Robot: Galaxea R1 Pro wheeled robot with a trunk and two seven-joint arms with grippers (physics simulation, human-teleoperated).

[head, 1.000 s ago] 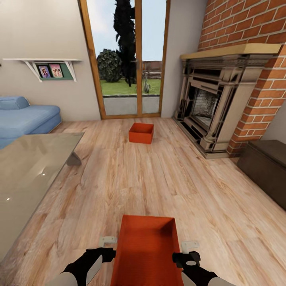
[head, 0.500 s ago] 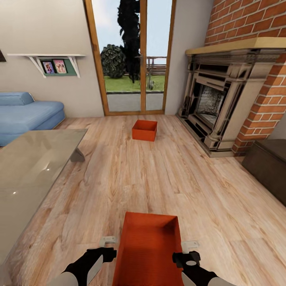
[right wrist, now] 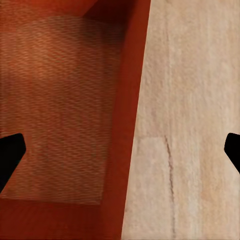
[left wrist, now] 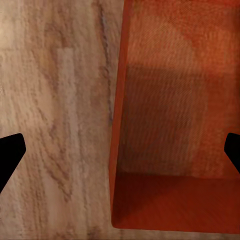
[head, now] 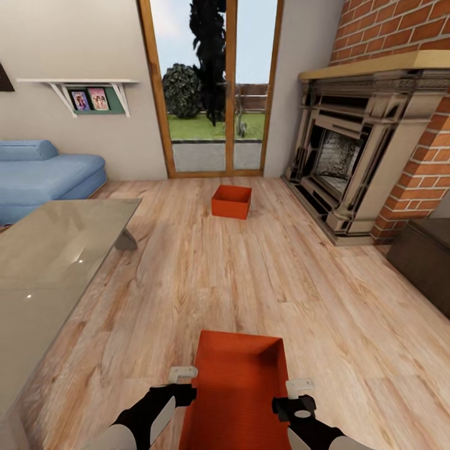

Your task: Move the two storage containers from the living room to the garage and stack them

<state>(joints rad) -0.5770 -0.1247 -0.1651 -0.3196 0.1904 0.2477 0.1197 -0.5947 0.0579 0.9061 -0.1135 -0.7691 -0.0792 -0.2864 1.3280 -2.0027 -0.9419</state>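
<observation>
One orange-red storage container (head: 240, 381) sits on the light wood floor directly in front of me, between my two arms. Its side wall (left wrist: 120, 100) runs between the wide-apart fingers of my left gripper (head: 183, 382), which is open. The opposite wall (right wrist: 127, 125) lies between the fingers of my right gripper (head: 299, 394), also open. The second storage container (head: 231, 201) stands farther off on the planks, in front of the glass door. This is the living room; the garage is out of view.
A low glass-topped table (head: 56, 262) fills the left side, with a blue sofa (head: 47, 178) behind it. The brick fireplace (head: 369, 156) lines the right wall, and a dark brown chest (head: 425, 256) stands at the right edge. Open planks lie between the containers.
The whole picture has shifted right and slightly up, so the camera moved. Against the near container, only the left gripper has edged inward, to the right over its side wall.
</observation>
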